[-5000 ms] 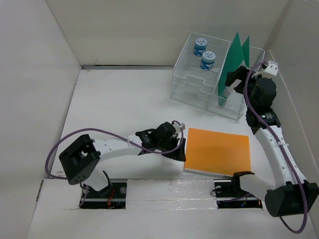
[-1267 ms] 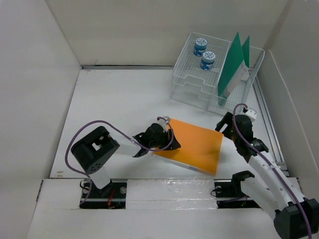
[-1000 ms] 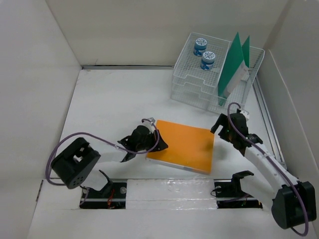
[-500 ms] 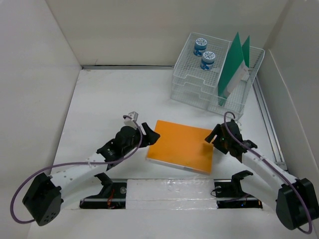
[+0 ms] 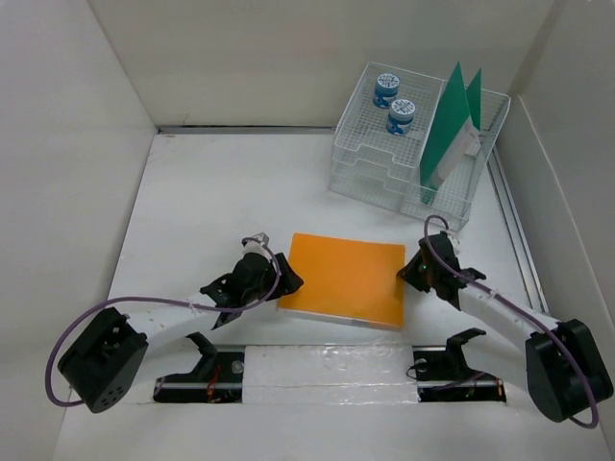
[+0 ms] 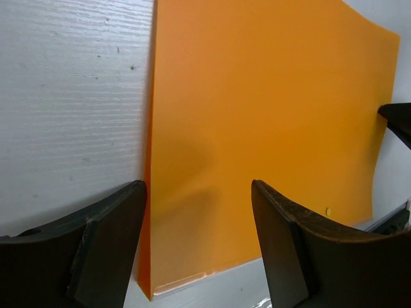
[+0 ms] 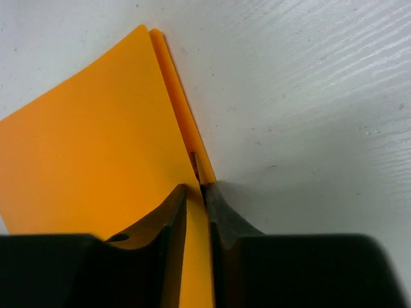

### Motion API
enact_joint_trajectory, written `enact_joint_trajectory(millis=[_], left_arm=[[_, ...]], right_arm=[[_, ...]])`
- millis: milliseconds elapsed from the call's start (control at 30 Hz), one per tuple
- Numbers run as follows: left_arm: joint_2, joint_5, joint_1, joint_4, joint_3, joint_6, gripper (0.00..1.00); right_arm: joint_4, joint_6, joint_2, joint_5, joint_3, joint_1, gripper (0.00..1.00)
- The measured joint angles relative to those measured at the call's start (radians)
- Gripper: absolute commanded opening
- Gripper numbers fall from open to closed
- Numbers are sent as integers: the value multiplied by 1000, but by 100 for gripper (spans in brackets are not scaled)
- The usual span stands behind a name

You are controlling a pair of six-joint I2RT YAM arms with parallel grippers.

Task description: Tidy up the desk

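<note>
An orange folder (image 5: 344,279) lies flat on the white desk (image 5: 221,192), near the front edge. My left gripper (image 5: 281,279) is at the folder's left edge. In the left wrist view this gripper (image 6: 198,186) is open, its fingers (image 6: 109,244) astride the folder's (image 6: 257,115) near corner without touching it. My right gripper (image 5: 411,269) is at the folder's right edge. In the right wrist view it (image 7: 196,187) is shut on the thin edge of the folder (image 7: 83,167), which lifts slightly there.
A clear wire-mesh organizer (image 5: 384,173) stands at the back right. It holds two upright green folders (image 5: 445,125) and two blue-and-white jars (image 5: 387,88) on its top tray. Beige wall panels close in both sides and the back.
The right gripper came down to the folder's right edge and shut on it. The left gripper opened and drew back to the left edge. The folder slid a little left and squared up.
</note>
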Motion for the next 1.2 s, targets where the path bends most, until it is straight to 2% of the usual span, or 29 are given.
enact_joint_trajectory(millis=[67, 267, 433, 667, 867, 1033, 1067, 1100, 1200], left_arm=[[-8, -2, 7, 11, -12, 2, 62], [-51, 1, 10, -2, -32, 7, 62], [-138, 10, 8, -103, -29, 15, 66], [-196, 42, 8, -185, 35, 27, 67], [-318, 60, 8, -252, -10, -39, 70], [-419, 80, 8, -251, -71, -147, 77], [-433, 89, 8, -228, -87, -174, 79], [-444, 99, 6, -194, -104, -204, 88], [-447, 108, -24, -72, -152, -288, 94]], right_arm=[[35, 12, -5, 14, -26, 0, 0], [150, 8, -153, 31, -88, 5, 0], [167, -94, -312, 33, -55, 14, 0], [168, -206, -230, 15, 150, 14, 0], [172, -203, -155, -16, 194, 14, 0], [173, -175, -149, -53, 193, 14, 0], [175, -164, -154, -63, 191, 14, 0], [182, -149, -164, -70, 185, 18, 0], [212, -109, -207, -74, 149, 47, 0]])
